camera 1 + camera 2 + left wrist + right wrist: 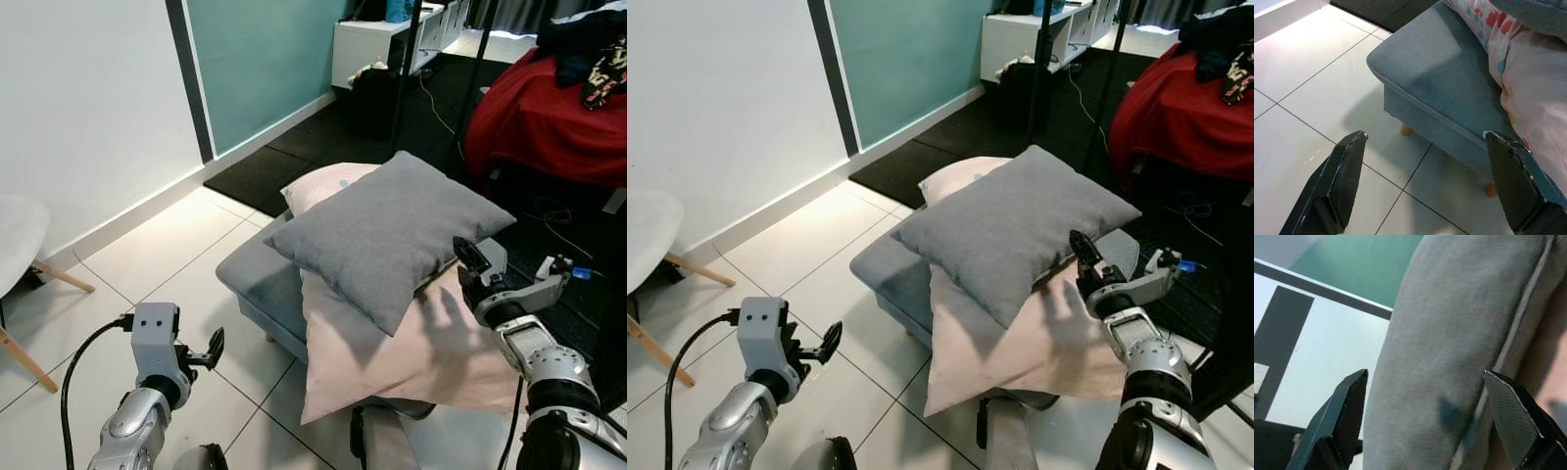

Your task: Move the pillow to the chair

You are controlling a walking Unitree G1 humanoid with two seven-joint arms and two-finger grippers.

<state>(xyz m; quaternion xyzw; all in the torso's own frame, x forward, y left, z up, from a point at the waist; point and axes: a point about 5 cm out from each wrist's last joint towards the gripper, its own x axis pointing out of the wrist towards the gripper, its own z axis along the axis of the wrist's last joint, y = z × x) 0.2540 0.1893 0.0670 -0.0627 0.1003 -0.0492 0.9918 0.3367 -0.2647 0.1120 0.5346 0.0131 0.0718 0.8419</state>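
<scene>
Grey footstool [257, 274] at frame centre carries the stack: big pink pillow [411, 352] drooping off its 5 o'clock edge, grey pillow [392, 230] on top, so it's the easy one to lift. White chair [18, 245] sits at 9 o'clock, well apart. Right tool [1425, 421] spread wide, lined up w/ the grey pillow's edge for a pinch. Left tool [1425, 181] also spread, low by the footstool, prob. idle.

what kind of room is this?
Probably a bedroom or a living space in a home: a grey pillow stacked on a pink pillow on a grey ottoman, a red-covered bed or sofa, and a white chair on a tiled floor.
</scene>
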